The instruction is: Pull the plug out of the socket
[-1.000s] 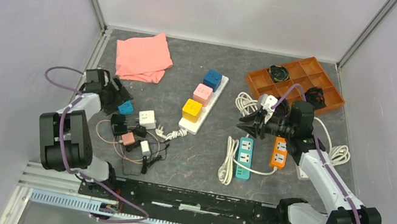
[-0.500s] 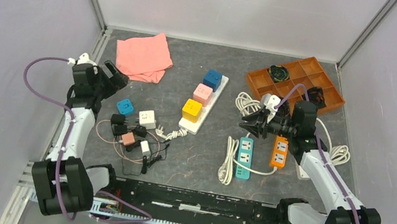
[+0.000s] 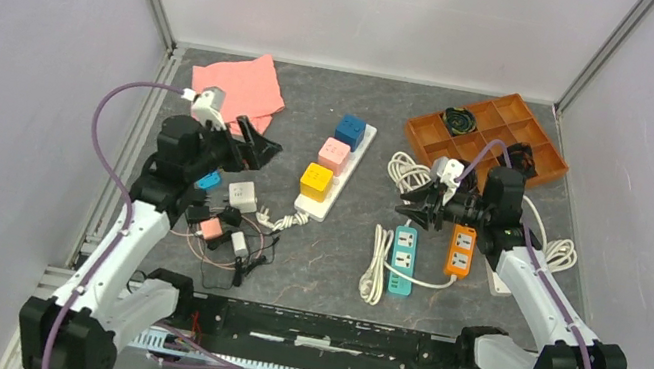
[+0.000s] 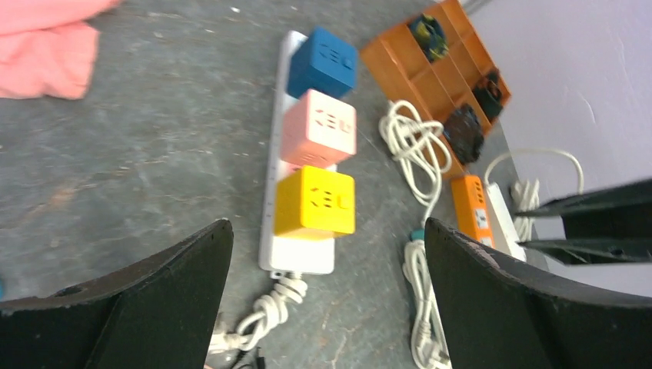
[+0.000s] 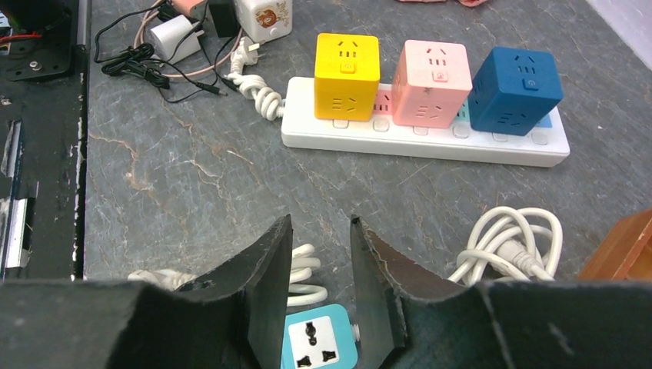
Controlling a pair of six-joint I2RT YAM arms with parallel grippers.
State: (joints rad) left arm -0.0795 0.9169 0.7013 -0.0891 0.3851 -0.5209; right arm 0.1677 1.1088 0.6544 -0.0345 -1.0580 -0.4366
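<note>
The socket (image 3: 312,205) is a long white strip lying at mid-table, its knotted white cord (image 3: 274,220) at the near end. Three cube plugs sit in it: yellow (image 3: 315,181), pink (image 3: 334,153) and blue (image 3: 350,131). My left gripper (image 3: 255,154) hovers just left of the strip, jaws wide open and empty. In the left wrist view the yellow plug (image 4: 315,201) and socket (image 4: 271,231) lie ahead between the fingers of the left gripper (image 4: 327,223). My right gripper (image 3: 401,203) is right of the strip, open with a narrow gap. In the right wrist view the right gripper (image 5: 321,219) holds nothing, and the socket (image 5: 430,146) lies beyond it.
A teal strip (image 3: 404,249) and an orange strip (image 3: 460,251) lie under the right arm, with white cord coils (image 3: 404,170) beside them. An orange divided tray (image 3: 490,132) stands back right. A pink cloth (image 3: 238,88) lies back left. Small adapters and tangled cables (image 3: 220,222) sit front left.
The left arm has swung from the table's left edge rightward toward the socket, and its jaws have opened wide. The right gripper has widened slightly and barely moved.
</note>
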